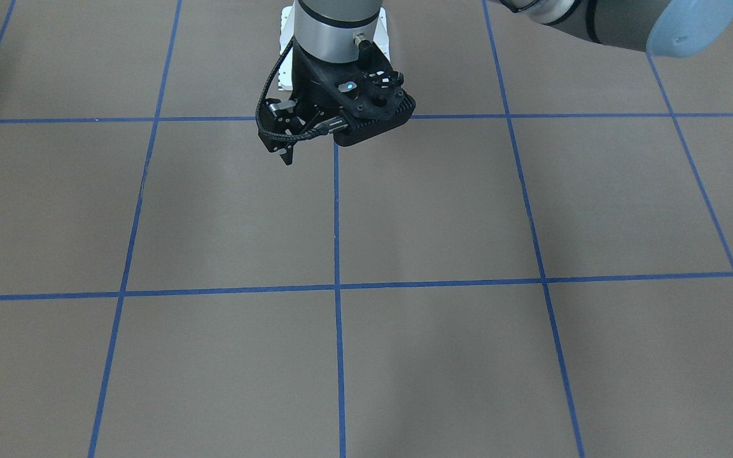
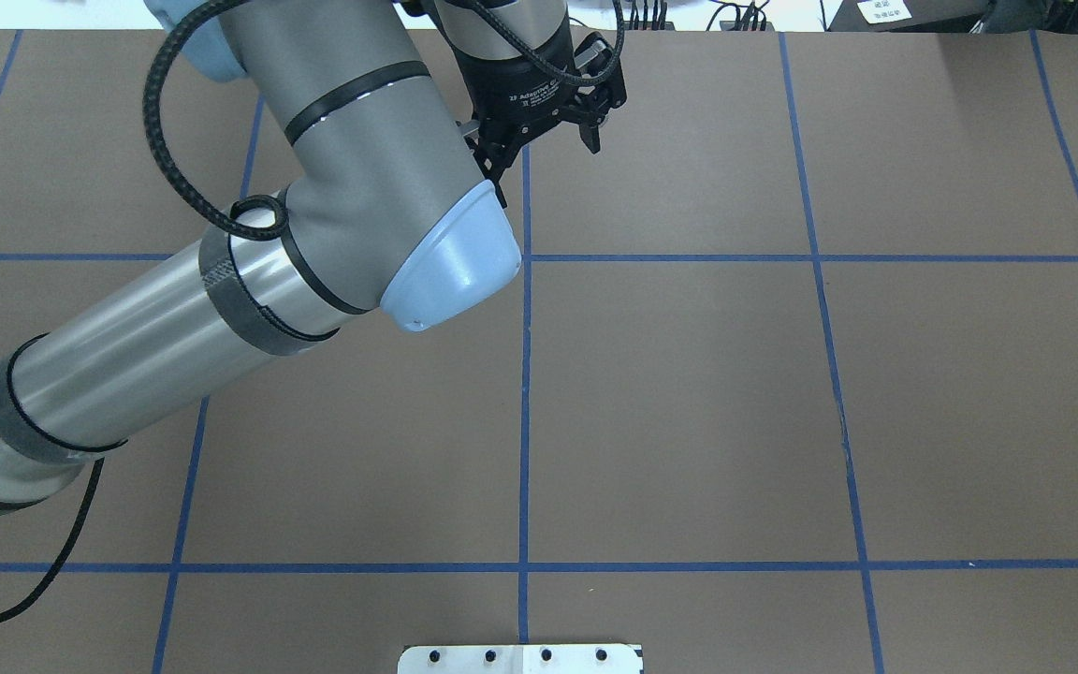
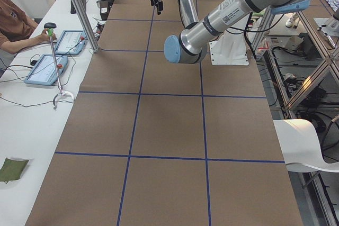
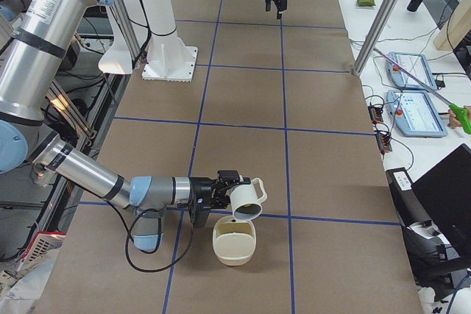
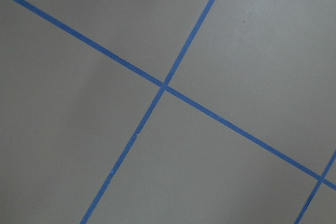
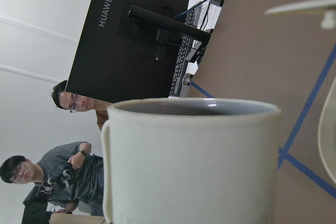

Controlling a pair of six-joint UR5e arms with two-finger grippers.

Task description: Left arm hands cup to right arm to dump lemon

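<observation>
The cream-white cup hangs off the table at the tip of my right gripper, the near arm in the exterior right view. It is tipped on its side over a cream bowl. In the right wrist view the cup fills the frame and no fingers show, but the right gripper is closed on the cup. The lemon is not visible. My left gripper is open and empty, high over the far middle of the table; it also shows in the front-facing view.
The brown table has a blue tape grid. The left arm's elbow reaches over the table's left half. Operators sit on the far side with tablets and a black monitor.
</observation>
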